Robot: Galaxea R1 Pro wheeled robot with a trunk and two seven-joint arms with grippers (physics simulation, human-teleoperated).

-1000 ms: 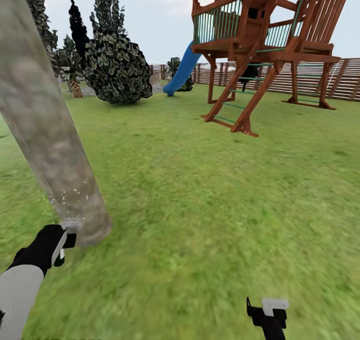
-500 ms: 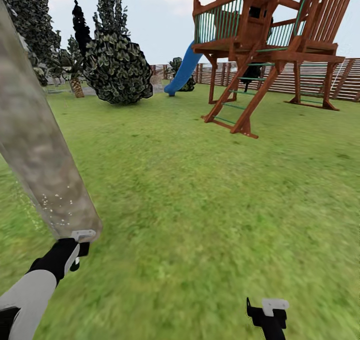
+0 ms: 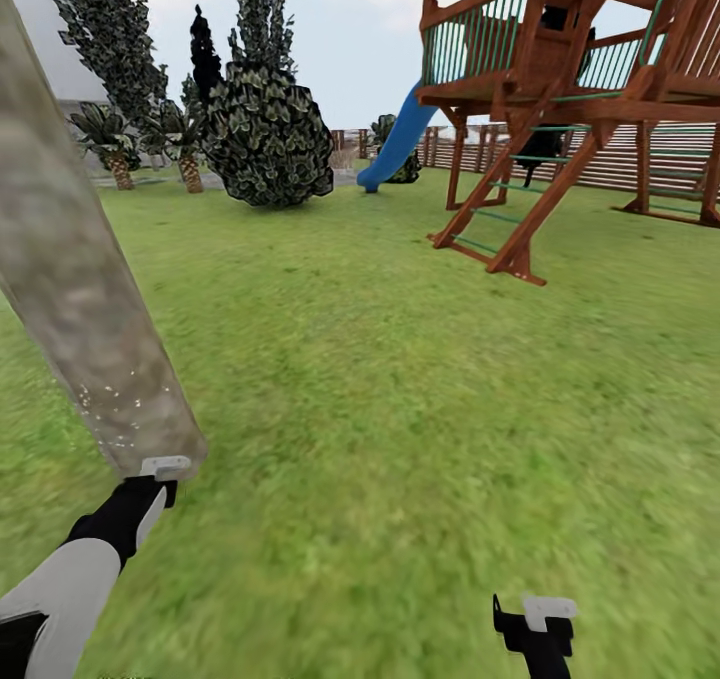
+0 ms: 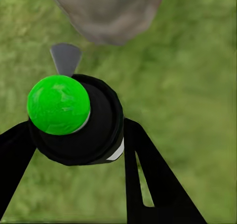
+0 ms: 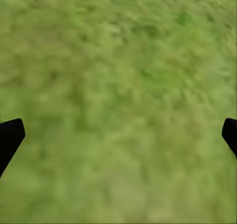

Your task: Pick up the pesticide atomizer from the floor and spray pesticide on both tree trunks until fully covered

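A thick pale grey-brown tree trunk (image 3: 75, 269) leans across the left of the head view, and its foot (image 4: 108, 9) meets the grass (image 3: 400, 409). Fine whitish pesticide specks (image 3: 112, 399) dot its lower part. My left gripper (image 3: 148, 489) is shut on the pesticide atomizer (image 4: 81, 122), a black bottle with a bright green ball top (image 4: 58, 104) and a grey nozzle (image 4: 65, 58) that points at the trunk's foot. The pale piece of this gripper sits right at the trunk's base. My right gripper (image 3: 535, 621) hangs low at the front right, open over bare grass (image 5: 118, 105).
A wooden play tower (image 3: 560, 79) with a blue slide (image 3: 398, 144) stands at the back right before a slatted fence (image 3: 620, 159). A round dark bush (image 3: 268, 139), tall conifers (image 3: 110, 29) and small palms (image 3: 112, 144) stand at the back left. Open lawn lies between.
The whole picture has shifted right, so the camera has turned left. The left gripper with the atomizer has dropped a little and stays at the trunk's foot. The right gripper has not moved.
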